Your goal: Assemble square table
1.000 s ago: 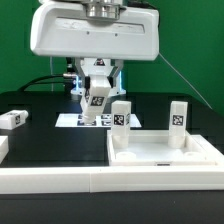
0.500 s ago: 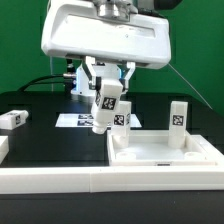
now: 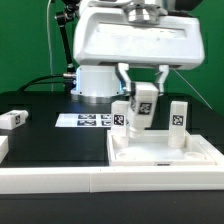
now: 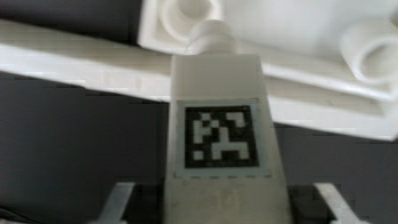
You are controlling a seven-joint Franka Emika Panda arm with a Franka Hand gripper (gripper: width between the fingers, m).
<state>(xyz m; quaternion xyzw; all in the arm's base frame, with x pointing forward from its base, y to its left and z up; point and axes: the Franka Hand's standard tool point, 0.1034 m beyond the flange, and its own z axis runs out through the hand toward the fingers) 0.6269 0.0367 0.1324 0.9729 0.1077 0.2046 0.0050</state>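
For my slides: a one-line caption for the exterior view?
Tool holds a tagged white leg above the tabletop, between two upright legs.

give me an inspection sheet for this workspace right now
surface: black work surface, white rail along its near edge, marker board lying flat
job's things: tabletop with first leg and second leg upright at its far corners; third leg held above it; fourth leg lying at the exterior view's left
clutter: nothing seen
gripper: gripper shut on third leg, fingers either side
cables: black cables behind the arm
surroundings: green backdrop
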